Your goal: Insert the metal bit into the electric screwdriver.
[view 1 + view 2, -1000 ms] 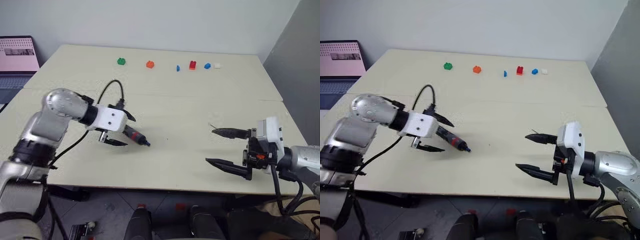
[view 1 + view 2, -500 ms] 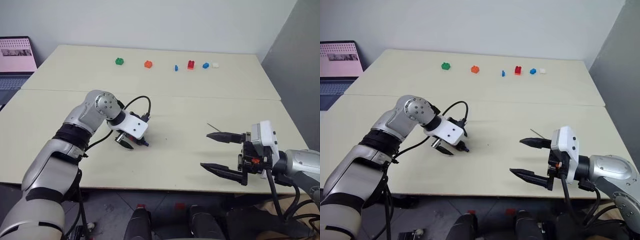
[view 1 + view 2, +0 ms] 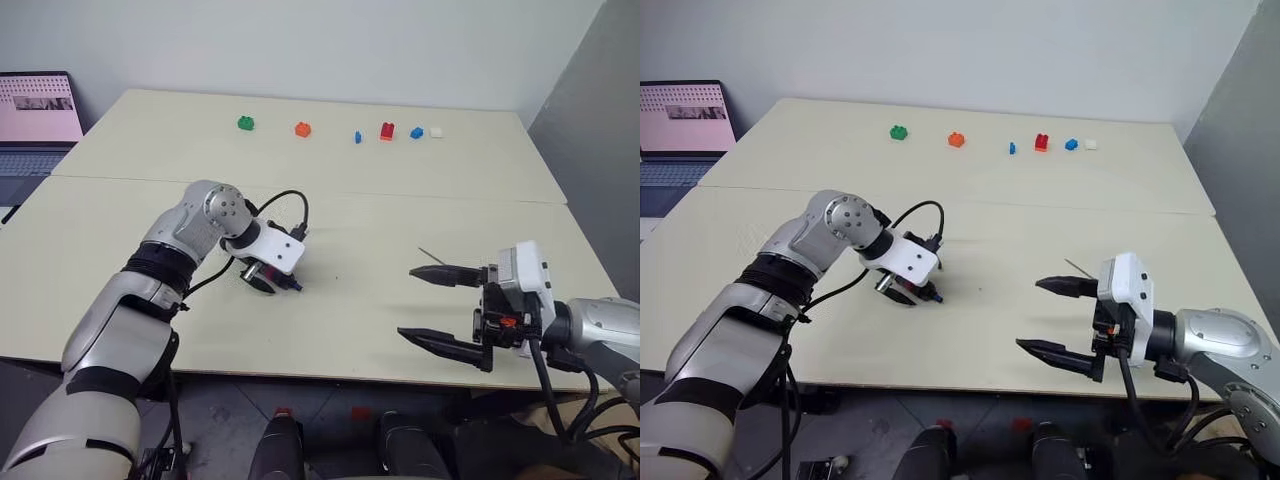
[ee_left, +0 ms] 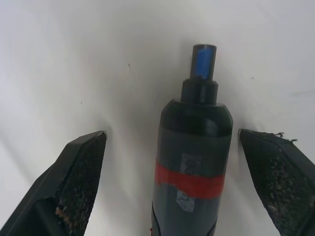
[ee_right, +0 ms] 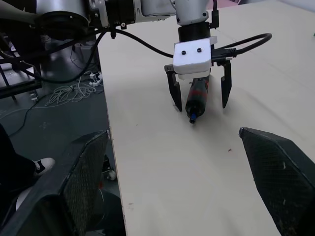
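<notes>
The electric screwdriver (image 4: pixel 194 162) lies flat on the table: black body, red band, small blue tip (image 3: pixel 294 287). My left gripper (image 3: pixel 268 283) points steeply down over it. It is open, with one finger (image 4: pixel 81 167) on each side of the body and a gap to both. The right wrist view shows the same straddle (image 5: pixel 201 105) over the screwdriver (image 5: pixel 197 101). The metal bit (image 3: pixel 428 253), a thin dark rod, lies on the table just behind my right gripper (image 3: pixel 406 302). That gripper hovers near the front right edge, open and empty, pointing left.
Small toy bricks line the table's far side: green (image 3: pixel 245 123), orange (image 3: pixel 302 129), red (image 3: pixel 386 131), blue (image 3: pixel 416 132) and white (image 3: pixel 436 132). A laptop (image 3: pixel 40 105) stands off the far left corner. A grey wall (image 3: pixel 590 120) runs close on the right.
My left gripper has swung in from the left and tipped downward over the screwdriver, which has stayed in place. The right gripper has moved only slightly.
</notes>
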Action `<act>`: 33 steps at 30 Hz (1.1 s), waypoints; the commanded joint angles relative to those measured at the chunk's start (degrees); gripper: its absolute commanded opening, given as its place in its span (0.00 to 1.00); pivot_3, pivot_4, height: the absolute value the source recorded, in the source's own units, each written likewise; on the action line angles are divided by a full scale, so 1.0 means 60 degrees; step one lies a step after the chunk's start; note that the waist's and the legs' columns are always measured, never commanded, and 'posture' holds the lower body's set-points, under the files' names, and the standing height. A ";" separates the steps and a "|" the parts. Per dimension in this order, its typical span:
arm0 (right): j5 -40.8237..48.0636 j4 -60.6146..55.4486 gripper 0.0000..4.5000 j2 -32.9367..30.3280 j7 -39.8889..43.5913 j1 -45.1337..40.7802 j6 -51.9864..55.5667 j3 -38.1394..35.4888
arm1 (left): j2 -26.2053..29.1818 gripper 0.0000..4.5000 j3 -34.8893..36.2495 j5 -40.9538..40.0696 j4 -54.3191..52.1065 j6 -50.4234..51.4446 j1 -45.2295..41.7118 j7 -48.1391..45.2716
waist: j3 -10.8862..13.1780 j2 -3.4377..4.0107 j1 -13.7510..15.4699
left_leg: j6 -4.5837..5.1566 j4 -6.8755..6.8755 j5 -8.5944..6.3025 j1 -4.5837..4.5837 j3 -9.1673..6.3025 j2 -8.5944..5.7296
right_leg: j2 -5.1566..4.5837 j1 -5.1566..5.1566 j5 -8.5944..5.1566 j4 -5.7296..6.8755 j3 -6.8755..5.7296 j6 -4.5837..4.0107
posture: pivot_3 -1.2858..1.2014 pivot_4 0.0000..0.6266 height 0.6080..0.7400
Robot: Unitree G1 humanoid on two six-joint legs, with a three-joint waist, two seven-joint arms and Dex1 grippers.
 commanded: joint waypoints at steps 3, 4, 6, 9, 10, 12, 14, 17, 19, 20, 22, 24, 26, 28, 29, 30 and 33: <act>0.0158 -0.0195 0.99 -0.0146 0.0051 -0.0002 -0.0025 -0.0142 | -0.0067 1.00 -0.0005 -0.0072 -0.0243 -0.0075 0.0064 -0.0233 | 0.0000 0.0000 -0.0004 | 0.0000 -0.0001 0.0000 -0.0001 -0.0001 0.0000 | 0.0000 -0.0001 0.0004 -0.0001 -0.0001 0.0007 | 0.52 0.24 1.00; 0.0157 -0.0196 0.99 -0.0148 0.0054 0.0001 -0.0021 -0.0144 | -0.0066 1.00 -0.0045 0.0021 -0.0168 -0.0159 0.0026 -0.0174 | 0.0000 0.0000 -0.0005 | 0.0000 -0.0001 0.0000 -0.0001 -0.0001 0.0000 | 0.0000 0.0000 0.0005 -0.0002 0.0000 0.0009 | 0.52 0.24 1.00; 0.0165 -0.0216 1.00 -0.0156 0.0053 0.0024 -0.0010 -0.0162 | -0.0075 0.96 -0.0101 0.0142 -0.0084 -0.0269 -0.0006 -0.0089 | 0.0000 0.0000 -0.0007 | 0.0000 -0.0001 0.0000 0.0000 -0.0001 0.0000 | 0.0000 -0.0001 0.0005 -0.0001 0.0000 0.0009 | 0.52 0.24 1.00; 0.0174 -0.0232 1.00 -0.0165 0.0037 0.0041 0.0006 -0.0174 | -0.0132 0.83 -0.0154 0.0202 -0.0102 -0.0312 0.0025 -0.0076 | 0.0000 0.0000 -0.0002 | 0.0000 -0.0001 0.0000 0.0003 -0.0001 0.0000 | 0.0001 0.0000 0.0003 0.0001 0.0000 0.0004 | 0.52 0.24 1.00; 0.0179 -0.0245 1.00 -0.0169 0.0033 0.0060 0.0007 -0.0186 | -0.0134 0.78 -0.0176 0.0239 -0.0124 -0.0354 0.0043 -0.0069 | 0.0000 0.0000 0.0000 | 0.0001 0.0000 0.0001 0.0003 -0.0001 0.0000 | 0.0001 0.0000 0.0000 0.0003 -0.0001 0.0000 | 0.52 0.24 1.00; 0.0189 -0.0242 1.00 -0.0180 0.0033 0.0059 0.0017 -0.0189 | -0.0126 0.68 -0.0271 0.0356 -0.0123 -0.0522 0.0054 -0.0068 | 0.0000 0.0000 0.0001 | 0.0002 0.0002 0.0001 0.0007 -0.0002 0.0000 | 0.0001 0.0007 0.0001 0.0003 0.0000 0.0000 | 0.52 0.24 1.00; 0.0223 -0.0236 1.00 -0.0200 0.0033 0.0044 0.0040 -0.0210 | -0.0113 0.58 -0.0365 0.0486 -0.0123 -0.0685 0.0055 -0.0052 | 0.0000 0.0000 0.0001 | 0.0003 0.0004 0.0002 0.0016 -0.0003 0.0000 | 0.0001 0.0018 0.0002 0.0003 0.0000 0.0000 | 0.52 0.24 1.00; 0.0253 -0.0257 1.00 -0.0224 0.0032 0.0046 0.0059 -0.0240 | -0.0159 0.43 -0.0372 0.0537 -0.0122 -0.0720 0.0090 -0.0024 | -0.0001 0.0003 0.0001 | 0.0004 0.0004 0.0002 0.0030 -0.0005 0.0000 | 0.0000 0.0035 0.0002 0.0002 -0.0001 -0.0001 | 0.52 0.24 1.00; 0.0261 -0.0260 1.00 -0.0234 0.0026 0.0032 0.0070 -0.0245 | -0.0187 0.36 -0.0378 0.0535 -0.0192 -0.0726 0.0165 -0.0042 | -0.0002 0.0004 0.0001 | 0.0005 0.0005 0.0003 0.0030 -0.0007 -0.0001 | 0.0001 0.0037 0.0002 0.0002 -0.0001 -0.0001 | 0.52 0.24 1.00; 0.0260 -0.0245 1.00 -0.0237 0.0019 -0.0003 0.0078 -0.0230 | -0.0187 0.36 -0.0396 0.0547 -0.0221 -0.0770 0.0213 -0.0049 | -0.0002 0.0004 0.0002 | 0.0006 0.0006 0.0004 0.0031 -0.0007 -0.0001 | 0.0001 0.0038 0.0002 0.0002 -0.0001 -0.0001 | 0.52 0.24 1.00; 0.0276 -0.0235 1.00 -0.0245 0.0009 -0.0055 0.0097 -0.0213 | -0.0159 0.36 -0.0404 0.0527 -0.0292 -0.0856 0.0298 -0.0094 | -0.0004 0.0007 0.0002 | 0.0006 0.0006 0.0004 0.0031 -0.0007 -0.0002 | 0.0000 0.0040 0.0002 0.0002 0.0000 -0.0001 | 0.52 0.24 1.00; 0.0296 -0.0239 1.00 -0.0256 0.0001 -0.0077 0.0113 -0.0217 | -0.0170 0.36 -0.0330 0.0390 -0.0338 -0.0947 0.0346 -0.0113 | -0.0008 0.0013 0.0002 | 0.0006 0.0006 0.0004 0.0031 -0.0007 -0.0002 | 0.0001 0.0040 0.0002 0.0001 0.0000 -0.0001 | 0.52 0.24 1.00; 0.0368 -0.0236 1.00 -0.0280 -0.0005 -0.0115 0.0142 -0.0273 | -0.0359 0.36 0.0132 -0.0253 -0.0529 -0.0668 0.0321 -0.0112 | -0.0010 0.0017 0.0002 | 0.0006 0.0005 0.0004 0.0031 -0.0008 -0.0002 | 0.0000 0.0041 0.0002 -0.0001 -0.0002 -0.0001 | 0.52 0.24 1.00; 0.0454 -0.0225 1.00 -0.0319 -0.0012 -0.0146 0.0170 -0.0334 | -0.0617 0.36 0.0696 -0.0925 -0.0753 -0.0053 0.0210 -0.0035 | -0.0008 0.0015 0.0015 | 0.0006 0.0005 0.0004 0.0025 -0.0009 -0.0002 | 0.0001 0.0040 0.0002 -0.0004 -0.0004 -0.0001 | 0.52 0.24 1.00; 0.0518 -0.0220 1.00 -0.0345 -0.0017 -0.0155 0.0187 -0.0378 | -0.0833 0.36 0.1120 -0.1403 -0.0974 0.0611 0.0095 0.0080 | -0.0007 0.0014 0.0032 | 0.0006 0.0005 0.0004 0.0019 -0.0012 -0.0002 | 0.0000 0.0038 0.0002 -0.0008 -0.0007 -0.0001 | 0.52 0.24 1.00; 0.0565 -0.0217 1.00 -0.0366 -0.0024 -0.0160 0.0198 -0.0406 | -0.0974 0.36 0.1398 -0.1717 -0.1139 0.1080 0.0024 0.0157 | -0.0003 0.0009 0.0058 | 0.0006 0.0006 0.0004 0.0012 -0.0015 -0.0002 | 0.0000 0.0038 0.0002 -0.0013 -0.0009 -0.0001 | 0.52 0.24 1.00; 0.0657 -0.0174 1.00 -0.0449 -0.0004 -0.0177 0.0212 -0.0473 | -0.1553 0.36 0.2373 -0.2656 -0.1863 0.2973 -0.0111 0.0854 | -0.0001 0.0005 0.0068 | 0.0006 0.0009 0.0004 -0.0007 -0.0027 -0.0006 | 0.0000 0.0035 0.0009 -0.0025 -0.0019 0.0012 | 0.52 0.24 1.00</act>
